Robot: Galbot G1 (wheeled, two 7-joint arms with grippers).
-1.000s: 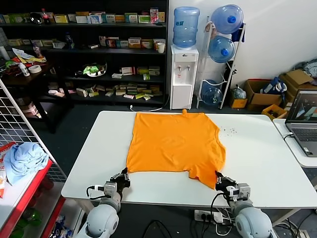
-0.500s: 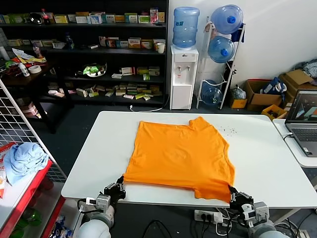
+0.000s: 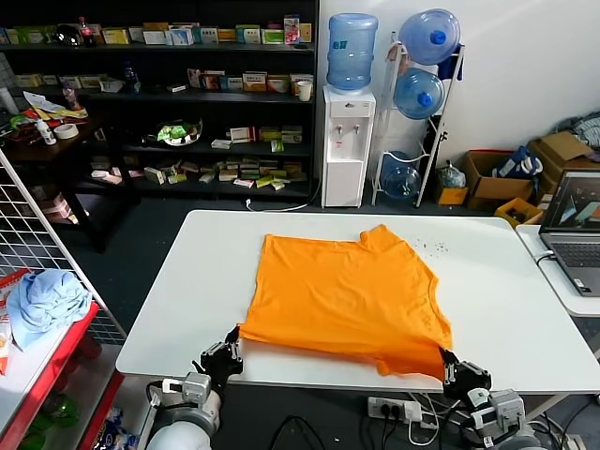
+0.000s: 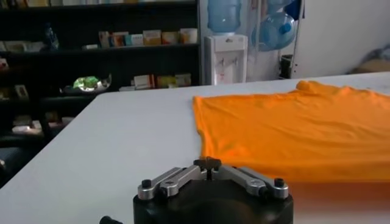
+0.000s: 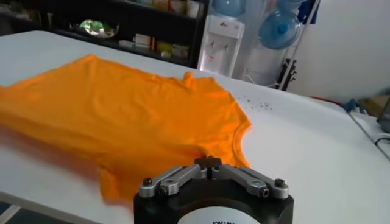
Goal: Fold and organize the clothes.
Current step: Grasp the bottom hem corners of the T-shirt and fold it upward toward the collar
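Laptop [image 3: 574, 230] cut off by the frame edge

Head camera looks down; both wrist cameras skim the table [image 3: 187, 281], sharing the T-shirt [image 3: 347, 300].

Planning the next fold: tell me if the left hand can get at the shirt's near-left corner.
Probably yes. The left hand, shut, sits at the table edge right by that corner of the shirt, with nothing between them.
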